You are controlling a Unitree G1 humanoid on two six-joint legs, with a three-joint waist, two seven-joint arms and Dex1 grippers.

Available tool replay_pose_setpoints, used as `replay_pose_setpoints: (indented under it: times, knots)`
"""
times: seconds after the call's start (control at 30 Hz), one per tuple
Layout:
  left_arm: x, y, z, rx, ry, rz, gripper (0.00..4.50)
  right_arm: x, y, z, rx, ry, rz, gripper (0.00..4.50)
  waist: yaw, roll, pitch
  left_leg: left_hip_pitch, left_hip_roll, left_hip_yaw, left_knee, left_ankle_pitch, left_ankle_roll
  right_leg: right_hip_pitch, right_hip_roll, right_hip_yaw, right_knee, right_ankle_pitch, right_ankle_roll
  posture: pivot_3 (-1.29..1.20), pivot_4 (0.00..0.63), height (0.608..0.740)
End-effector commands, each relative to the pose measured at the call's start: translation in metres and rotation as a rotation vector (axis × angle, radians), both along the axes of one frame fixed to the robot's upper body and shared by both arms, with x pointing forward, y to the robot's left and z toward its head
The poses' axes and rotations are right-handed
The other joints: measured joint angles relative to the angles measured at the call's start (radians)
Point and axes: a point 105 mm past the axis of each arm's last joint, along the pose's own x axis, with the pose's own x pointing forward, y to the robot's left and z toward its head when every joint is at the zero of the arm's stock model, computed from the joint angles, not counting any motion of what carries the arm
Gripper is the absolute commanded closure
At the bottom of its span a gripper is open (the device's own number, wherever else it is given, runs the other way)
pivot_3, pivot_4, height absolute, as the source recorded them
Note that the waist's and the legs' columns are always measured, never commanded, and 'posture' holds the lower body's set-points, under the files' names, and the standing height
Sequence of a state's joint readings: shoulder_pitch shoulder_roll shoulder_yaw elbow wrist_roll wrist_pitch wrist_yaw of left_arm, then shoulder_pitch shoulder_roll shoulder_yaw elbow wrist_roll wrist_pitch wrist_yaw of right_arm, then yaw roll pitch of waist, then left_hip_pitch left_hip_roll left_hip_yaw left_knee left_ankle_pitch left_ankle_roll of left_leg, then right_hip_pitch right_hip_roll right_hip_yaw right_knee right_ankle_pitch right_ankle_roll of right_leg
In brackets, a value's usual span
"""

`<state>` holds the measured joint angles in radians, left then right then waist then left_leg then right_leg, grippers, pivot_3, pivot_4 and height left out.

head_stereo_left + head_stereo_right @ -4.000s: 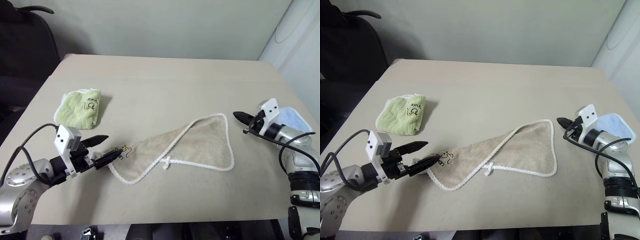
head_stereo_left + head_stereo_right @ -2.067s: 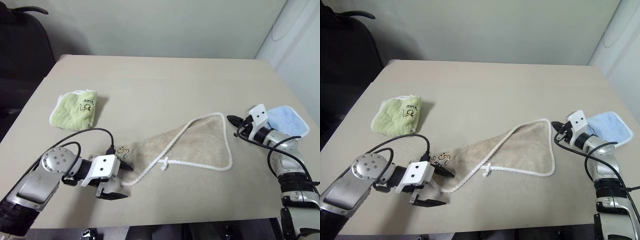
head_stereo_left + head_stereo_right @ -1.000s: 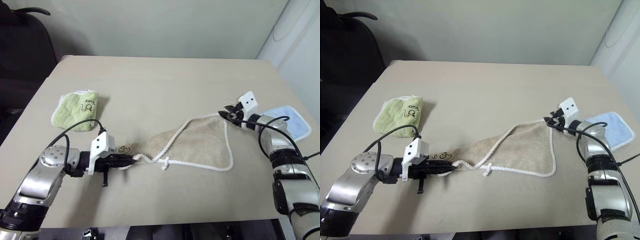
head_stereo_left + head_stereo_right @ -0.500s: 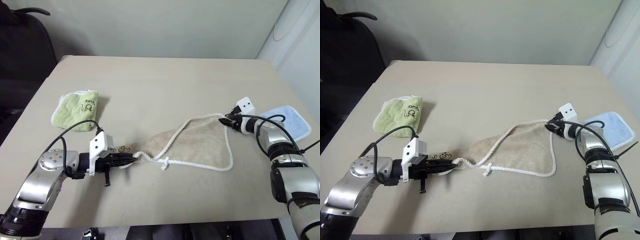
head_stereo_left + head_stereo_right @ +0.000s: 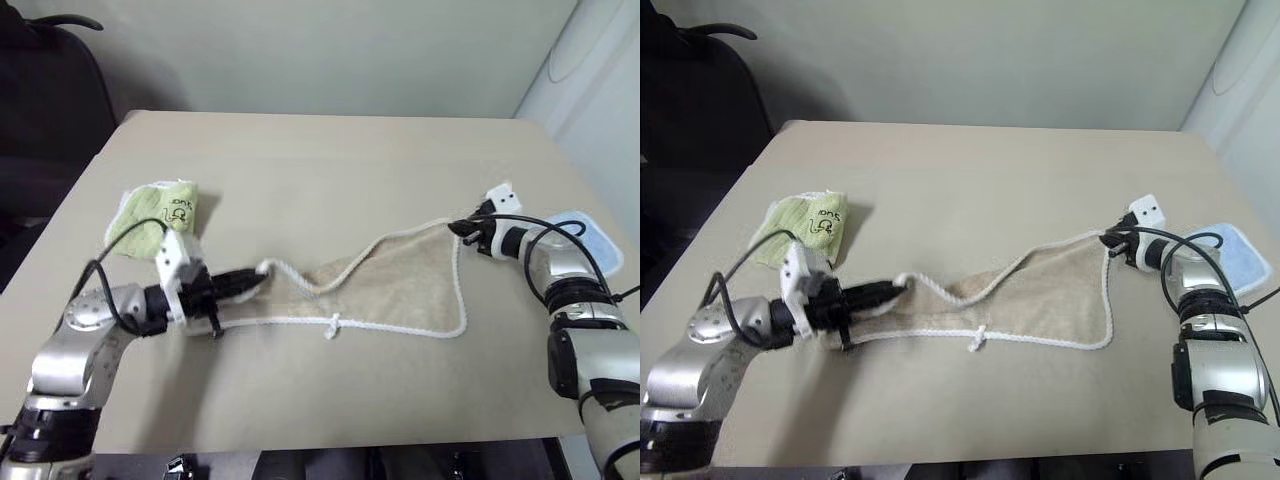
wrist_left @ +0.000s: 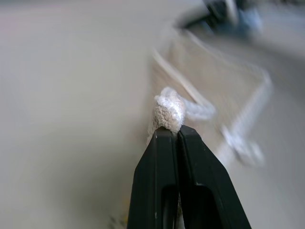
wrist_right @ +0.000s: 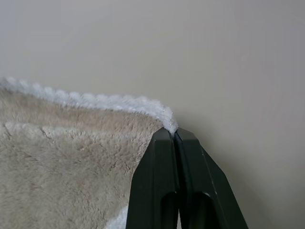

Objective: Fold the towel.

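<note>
You have the towel (image 5: 400, 290) stretched across the middle of the surface (image 5: 330, 170), pinched at both ends. Its white corded edging runs along the near side, with the small white loop (image 5: 331, 325) lying on that near edge about midway. The far half of the surface beyond the towel is bare, giving you the widest open room there, and a strip of bare surface also lies between the towel's near edge and the front rim.

On your left, the light green towel (image 5: 155, 212) sits bunched just behind the left forearm, near the left rim. On your right, the light blue towel (image 5: 590, 238) lies close to the right rim, just beyond the right wrist.

Your left end effector (image 5: 258, 275) points roughly level toward the right, its fingers clamped together on a bunched corner of the towel; the left wrist view shows a tuft of cloth and cord squeezed at the fingertips. That corner is raised off the surface.

Your right end effector (image 5: 455, 228) reaches in from the right, pointing left and slightly downward, its fingers closed on the towel's far right corner right at the corded edge.
</note>
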<state>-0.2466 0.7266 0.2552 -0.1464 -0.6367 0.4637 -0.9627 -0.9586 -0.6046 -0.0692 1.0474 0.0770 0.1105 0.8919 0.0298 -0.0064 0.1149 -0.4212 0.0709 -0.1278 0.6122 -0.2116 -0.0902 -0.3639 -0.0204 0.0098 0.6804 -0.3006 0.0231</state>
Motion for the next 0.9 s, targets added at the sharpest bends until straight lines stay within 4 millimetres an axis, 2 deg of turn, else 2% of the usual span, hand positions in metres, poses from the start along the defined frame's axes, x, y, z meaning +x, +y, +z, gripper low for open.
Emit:
replay_pose_setpoints:
  times: [0.03, 0.1, 0.2, 0.27, 0.37, 0.47, 0.53, 0.57, 0.63, 0.77, 0.83, 0.9]
  knots:
    - [0.036, 0.024, 0.04, -0.129, -0.112, 0.212, 4.5, 0.012, -0.016, 0.08, -0.002, -0.248, -0.087, 4.48, 0.002, 0.003, 0.002, 0.0, 0.0, 0.0, 0.0, 0.0, 0.0, 0.0, 0.0, 0.0, 0.0, 0.0, 0.0, 0.0, 0.15, 0.74]
    - [0.053, 0.029, 0.059, -0.194, -0.155, 0.274, 4.5, 0.015, -0.02, 0.103, -0.017, -0.313, -0.124, 4.48, 0.001, 0.007, 0.004, -0.001, 0.0, 0.001, 0.001, 0.002, 0.0, -0.001, 0.0, 0.0, 0.001, 0.001, 0.0, 0.0, 0.15, 0.74]
    - [0.081, 0.037, 0.104, -0.286, -0.269, 0.357, 4.5, 0.019, -0.024, 0.148, -0.019, -0.442, -0.198, 4.48, 0.0, 0.007, 0.004, -0.002, 0.0, 0.003, 0.0, 0.005, -0.004, -0.002, 0.0, -0.001, -0.001, 0.002, 0.0, 0.0, 0.15, 0.74]
    - [0.091, 0.04, 0.123, -0.298, -0.321, 0.387, 4.5, 0.017, -0.026, 0.17, -0.016, -0.505, -0.207, 4.48, 0.0, 0.007, 0.004, -0.003, 0.0, 0.003, 0.0, 0.006, -0.006, -0.003, 0.0, -0.001, -0.001, 0.002, 0.0, 0.0, 0.15, 0.74]
    - [0.091, 0.04, 0.142, -0.318, -0.368, 0.351, 4.5, 0.008, -0.028, 0.194, -0.002, -0.573, -0.167, 4.48, -0.002, 0.007, 0.004, -0.008, 0.0, 0.003, 0.0, 0.006, -0.006, -0.005, 0.0, 0.0, -0.002, 0.002, 0.001, 0.0, 0.15, 0.74]
    - [0.071, 0.034, 0.141, -0.304, -0.365, 0.237, 4.5, -0.007, -0.031, 0.198, 0.037, -0.588, -0.062, 4.48, -0.007, 0.007, 0.004, -0.012, -0.002, 0.005, 0.0, 0.005, -0.004, -0.007, -0.001, 0.001, -0.006, 0.002, 0.002, 0.0, 0.15, 0.74]
    - [0.048, 0.028, 0.13, -0.286, -0.315, 0.127, 4.5, -0.018, -0.036, 0.191, 0.071, -0.562, 0.007, 4.48, -0.009, 0.007, 0.004, -0.018, -0.002, 0.008, 0.0, 0.005, -0.004, -0.01, 0.0, 0.001, -0.012, 0.003, 0.003, 0.0, 0.15, 0.74]
    - [0.033, 0.024, 0.122, -0.275, -0.277, 0.065, 4.5, -0.023, -0.038, 0.18, 0.072, -0.524, 0.039, 4.48, -0.011, 0.007, 0.004, -0.019, -0.003, 0.01, 0.001, 0.005, -0.004, -0.01, 0.0, 0.001, -0.014, 0.003, 0.003, 0.0, 0.15, 0.74]
    - [0.003, 0.017, 0.099, -0.25, -0.172, -0.033, 4.5, -0.037, -0.038, 0.147, 0.023, -0.431, 0.133, 4.48, -0.012, 0.006, 0.004, -0.023, -0.002, 0.014, 0.001, 0.005, -0.005, -0.01, 0.002, 0.001, -0.018, 0.003, 0.004, 0.0, 0.15, 0.74]
    - [-0.042, 0.011, 0.059, -0.18, 0.026, -0.127, 4.5, -0.07, -0.033, 0.09, -0.035, -0.225, 0.286, 4.48, -0.012, 0.006, 0.003, -0.023, 0.004, 0.019, 0.005, 0.004, -0.006, -0.012, 0.002, 0.002, -0.019, 0.003, 0.004, 0.0, 0.15, 0.74]
    - [-0.056, 0.012, 0.044, -0.153, 0.111, -0.12, 4.5, -0.088, -0.029, 0.063, -0.078, -0.112, 0.361, 4.48, -0.01, 0.007, 0.004, -0.023, 0.005, 0.022, 0.002, 0.004, -0.006, -0.013, 0.002, 0.002, -0.019, 0.003, 0.005, 0.0, 0.15, 0.74]
    - [-0.065, 0.012, 0.032, -0.112, 0.163, -0.107, 4.5, -0.101, -0.024, 0.05, -0.095, -0.043, 0.409, 4.48, -0.011, 0.008, 0.005, -0.023, 0.006, 0.024, 0.0, 0.003, -0.005, -0.013, 0.002, 0.003, -0.017, 0.002, 0.006, 0.0, 0.15, 0.74]
